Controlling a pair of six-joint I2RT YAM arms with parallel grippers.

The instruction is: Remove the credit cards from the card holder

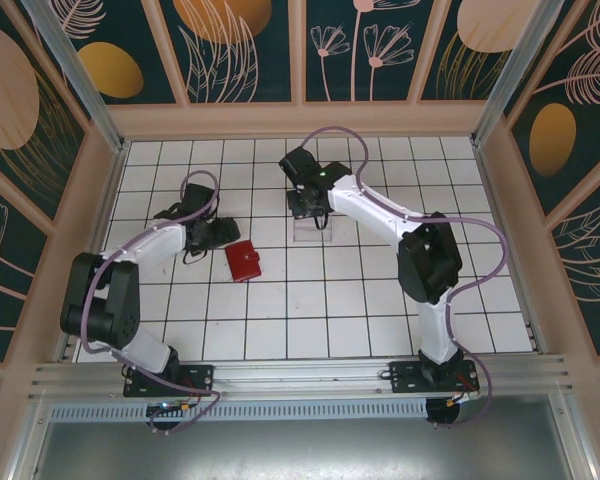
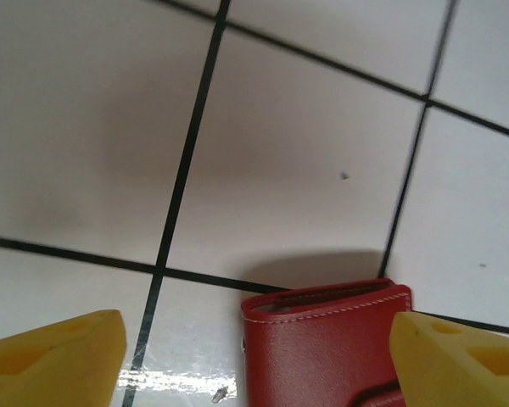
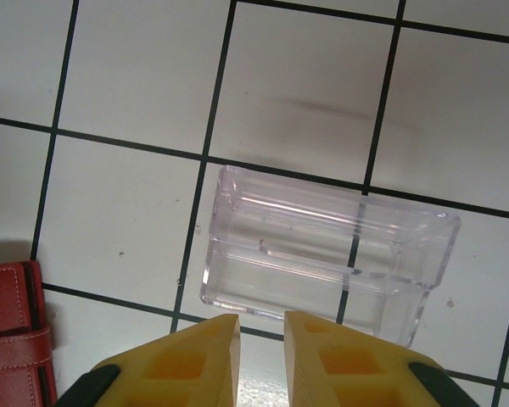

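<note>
On the white tiled table (image 1: 380, 300), left of centre: the red card holder (image 1: 244, 260), folded shut and flat on the tiles, closure tab fastened across its edge. Along its top edge in the left wrist view, a dark strip; cannot tell whether credit cards or pocket lining. Straddling it, the left gripper (image 2: 254, 339), yellow fingers (image 2: 59, 356) spread wide, starting to close, grasping nothing; contact with the holder's right edge unclear. Farther back, near the middle: a clear plastic tray (image 3: 322, 263), upright, with tile lines plain through its walls and floor. Just beside the tray: the right gripper (image 3: 261, 320), nearly clenched, a slim gap between the fingers, clasping nothing. Holder and tray near each other, not touching.
</note>
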